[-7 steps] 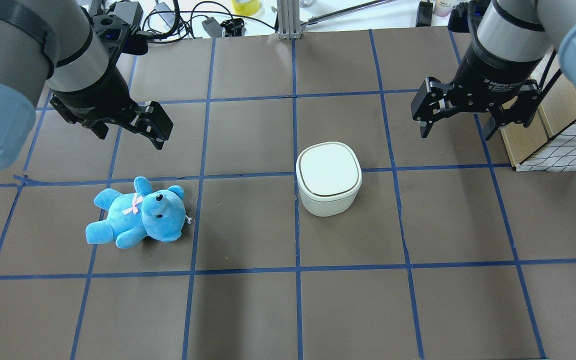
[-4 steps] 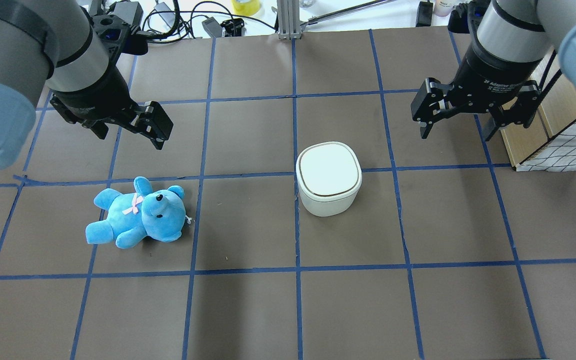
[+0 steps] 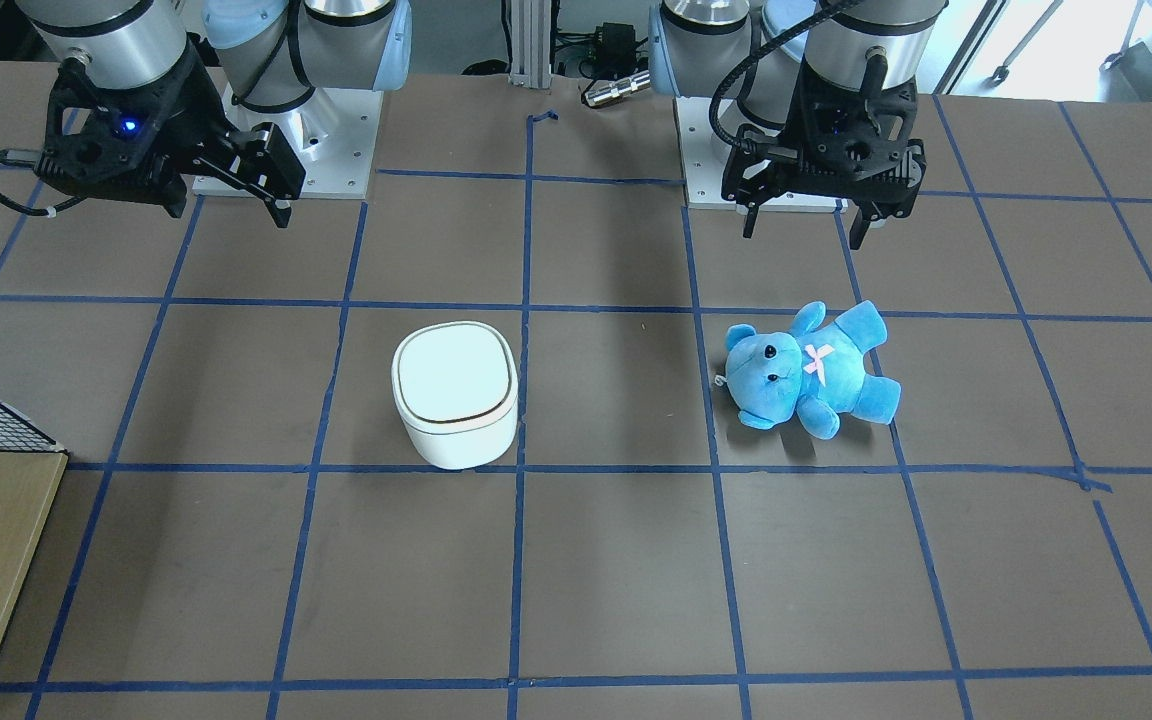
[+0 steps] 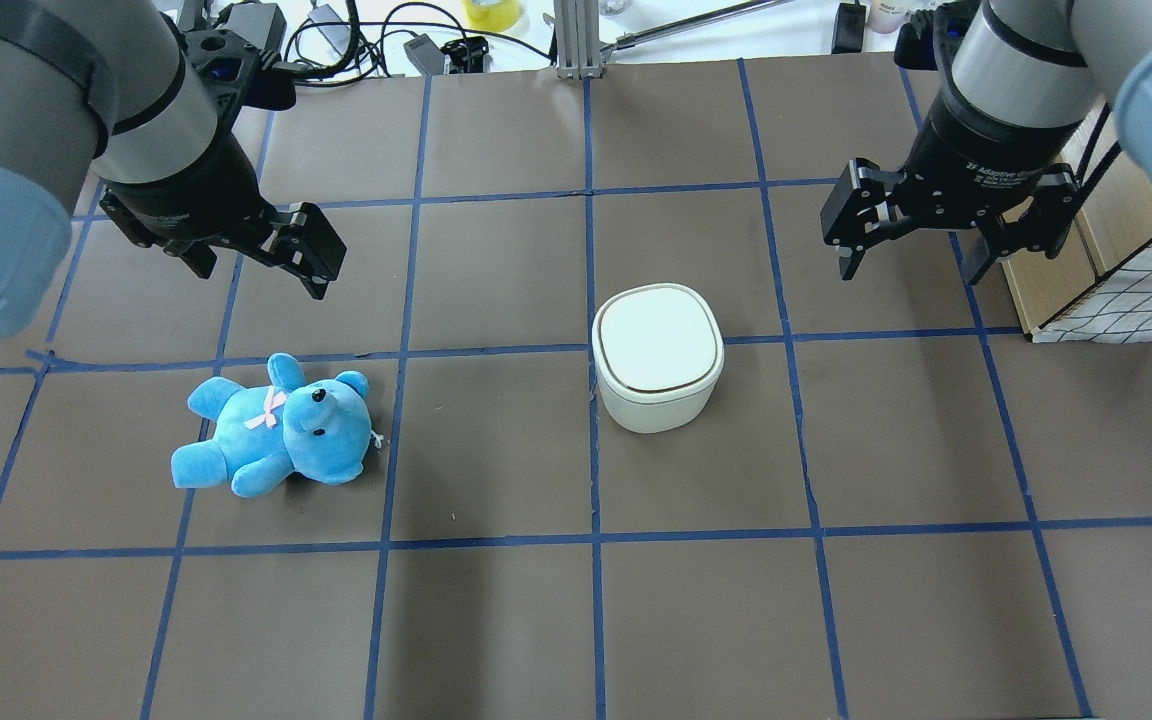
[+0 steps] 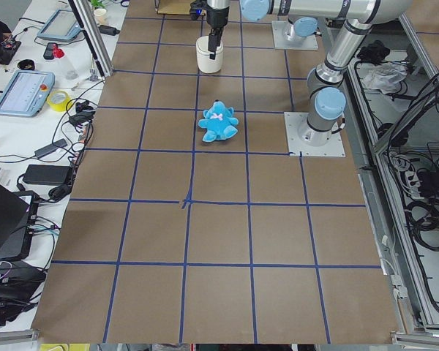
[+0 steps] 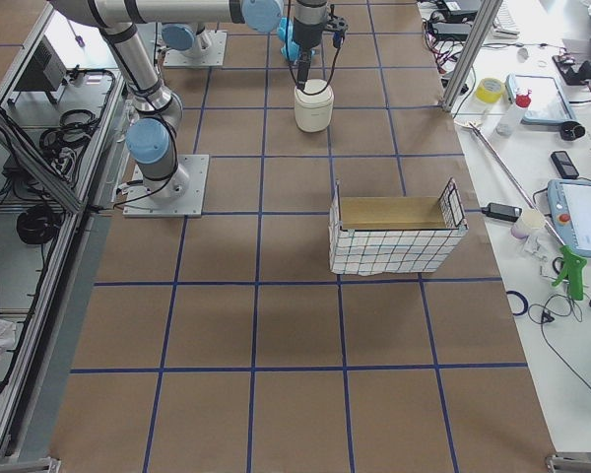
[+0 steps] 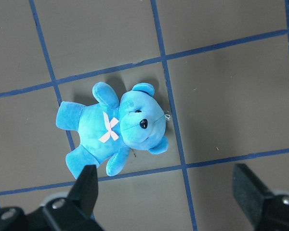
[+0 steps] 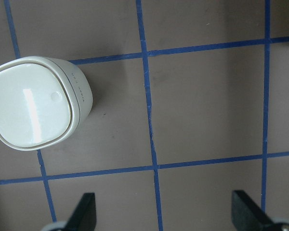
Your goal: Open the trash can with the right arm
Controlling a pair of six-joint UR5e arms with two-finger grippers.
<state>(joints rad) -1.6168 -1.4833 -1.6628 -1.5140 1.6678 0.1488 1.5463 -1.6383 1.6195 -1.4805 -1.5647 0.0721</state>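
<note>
The white trash can [image 4: 656, 355] stands near the table's middle with its lid shut. It also shows in the front view [image 3: 455, 392] and at the left edge of the right wrist view [image 8: 36, 103]. My right gripper [image 4: 911, 265] is open and empty. It hovers above the table, to the right of the can, not touching it. In the front view it [image 3: 226, 210] shows a blue light. My left gripper [image 4: 261, 278] is open and empty above the blue teddy bear [image 4: 276, 430].
A wire-grid basket with a wooden lining [image 4: 1126, 290] stands at the table's right edge, close to my right arm. The bear lies left of centre. Cables and tools lie beyond the table's far edge [image 4: 386, 40].
My right gripper has not moved. The can, the bear and my left arm have not moved.
</note>
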